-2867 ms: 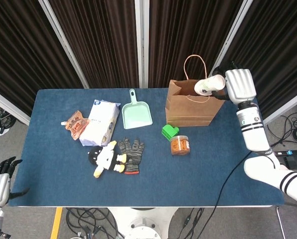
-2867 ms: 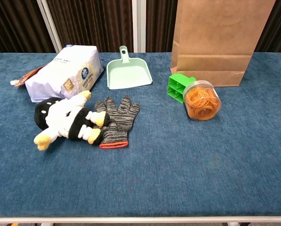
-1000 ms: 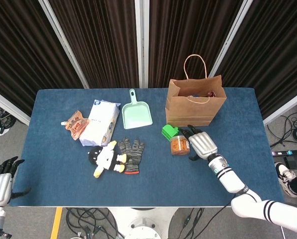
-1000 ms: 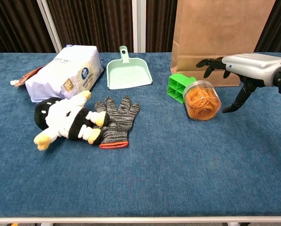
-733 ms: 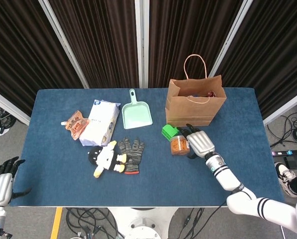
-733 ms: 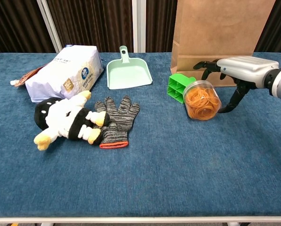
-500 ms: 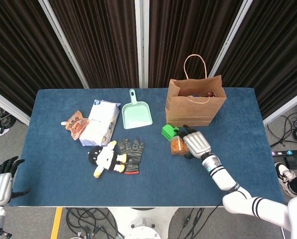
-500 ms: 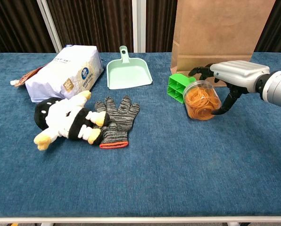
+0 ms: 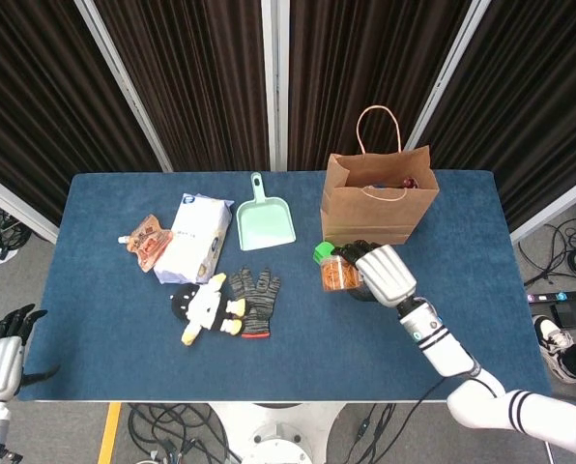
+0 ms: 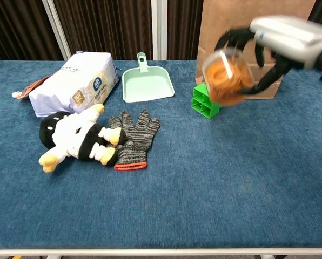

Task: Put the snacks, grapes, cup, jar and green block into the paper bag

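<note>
My right hand point(image 9: 383, 273) point(image 10: 282, 38) grips the clear jar point(image 9: 337, 275) point(image 10: 226, 75) of orange rubber bands and holds it lifted above the table, in front of the paper bag point(image 9: 377, 201) point(image 10: 253, 38). The green block point(image 9: 321, 253) point(image 10: 206, 101) lies on the cloth just below the jar. The brown bag stands upright and open at the back right, with items showing inside it. A white snack bag point(image 9: 195, 237) point(image 10: 74, 81) and a small orange snack pouch point(image 9: 147, 240) lie at the left. My left hand point(image 9: 0, 350) hangs off the table's left front corner, holding nothing, fingers apart.
A mint dustpan point(image 9: 265, 218) point(image 10: 147, 83) lies left of the bag. A penguin plush point(image 9: 203, 308) point(image 10: 74, 136) and a grey knit glove point(image 9: 257, 300) point(image 10: 132, 135) lie at centre left. The blue cloth table point(image 9: 298, 358) point(image 10: 204, 194) ends just past the bag on the right.
My right hand dropped the cup into the bag, came down to the jar, closed around it and has lifted it off the table. The left hand has not moved.
</note>
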Controlling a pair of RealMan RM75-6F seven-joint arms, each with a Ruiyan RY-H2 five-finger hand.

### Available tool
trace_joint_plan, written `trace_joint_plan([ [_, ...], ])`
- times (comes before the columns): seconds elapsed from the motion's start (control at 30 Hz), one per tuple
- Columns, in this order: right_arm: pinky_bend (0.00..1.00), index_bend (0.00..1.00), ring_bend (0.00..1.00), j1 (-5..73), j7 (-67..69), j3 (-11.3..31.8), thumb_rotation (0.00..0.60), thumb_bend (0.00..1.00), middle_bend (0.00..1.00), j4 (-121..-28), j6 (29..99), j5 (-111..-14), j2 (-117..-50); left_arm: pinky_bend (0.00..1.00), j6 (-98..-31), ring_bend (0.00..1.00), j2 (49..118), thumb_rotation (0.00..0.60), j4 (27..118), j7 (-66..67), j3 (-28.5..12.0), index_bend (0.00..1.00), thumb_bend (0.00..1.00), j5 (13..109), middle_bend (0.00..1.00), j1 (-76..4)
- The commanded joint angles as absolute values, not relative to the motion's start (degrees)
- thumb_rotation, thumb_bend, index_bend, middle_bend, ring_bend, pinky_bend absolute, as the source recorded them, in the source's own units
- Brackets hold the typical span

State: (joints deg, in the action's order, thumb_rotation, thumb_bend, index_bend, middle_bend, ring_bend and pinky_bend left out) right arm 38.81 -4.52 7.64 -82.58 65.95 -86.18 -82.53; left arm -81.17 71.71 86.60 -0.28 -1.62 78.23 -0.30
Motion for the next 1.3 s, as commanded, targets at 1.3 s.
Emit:
trace_joint_plan([
  [1.3,0.52,0.57,0.31,49.72,-4.26,22.02,0.600,0.16,0.47,-70.29,51.08,-60.01,-73.31,0.15,-80.73,0.12,71.45,0.600,87.59,0.70,-1.23,0.25,0.05,77.41,0.20,-0.02],
])
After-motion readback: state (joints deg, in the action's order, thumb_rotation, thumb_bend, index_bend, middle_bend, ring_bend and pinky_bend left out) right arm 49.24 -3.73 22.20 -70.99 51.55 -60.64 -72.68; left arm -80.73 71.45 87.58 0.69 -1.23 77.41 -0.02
